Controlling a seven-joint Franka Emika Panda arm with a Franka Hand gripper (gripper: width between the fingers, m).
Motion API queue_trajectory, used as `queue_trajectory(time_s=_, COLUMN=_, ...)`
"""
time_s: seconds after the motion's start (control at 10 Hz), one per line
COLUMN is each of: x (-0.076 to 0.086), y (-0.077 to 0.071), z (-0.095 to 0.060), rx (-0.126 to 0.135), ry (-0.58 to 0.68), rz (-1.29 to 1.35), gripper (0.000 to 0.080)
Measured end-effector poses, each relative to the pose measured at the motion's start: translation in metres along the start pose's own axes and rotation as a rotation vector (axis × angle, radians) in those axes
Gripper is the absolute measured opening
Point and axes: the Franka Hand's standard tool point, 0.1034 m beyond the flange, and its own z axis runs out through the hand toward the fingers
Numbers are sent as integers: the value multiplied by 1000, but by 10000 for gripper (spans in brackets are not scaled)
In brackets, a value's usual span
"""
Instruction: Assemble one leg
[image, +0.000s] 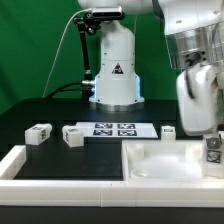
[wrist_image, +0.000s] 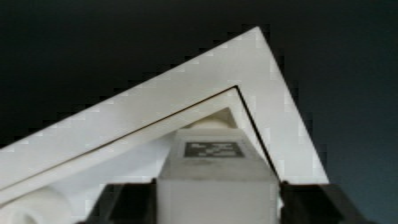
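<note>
My gripper (image: 213, 152) is shut on a white leg (image: 213, 147) with a tag on its face. It holds the leg upright over the near right corner of the large white recessed panel (image: 160, 162). In the wrist view the leg (wrist_image: 215, 160) sits between the dark fingers (wrist_image: 132, 202) of the gripper (wrist_image: 217, 204), over a corner of the panel (wrist_image: 160, 120). Whether the leg touches the panel cannot be told. Three more legs lie on the black table: two at the exterior view's left (image: 40, 132) (image: 72, 135) and one by the panel's far edge (image: 168, 131).
The marker board (image: 115, 129) lies flat behind the panel. The robot's base (image: 115, 85) stands at the back, with a cable on its left. A white raised rim (image: 14, 162) runs along the table's front left. A green backdrop closes the back.
</note>
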Motion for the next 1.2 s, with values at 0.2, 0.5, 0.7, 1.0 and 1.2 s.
queue_trajectory(time_s=0.2, x=0, y=1, z=0, rx=-7, ry=3, rz=-94, gripper=556)
queue_trajectory(time_s=0.5, x=0, y=5, z=1, rx=-30, ry=15, rz=-516, gripper=644)
queue_trajectory(time_s=0.7, x=0, y=5, z=0, rx=-38, ry=38, rz=-759, gripper=648)
queue_trajectory(time_s=1.0, x=-4, y=7, z=0, rx=-65, ry=113, rz=-1163, gripper=649)
queue_trajectory(time_s=1.2, x=0, y=5, z=0, rx=-80, ry=117, rz=-1397, gripper=649)
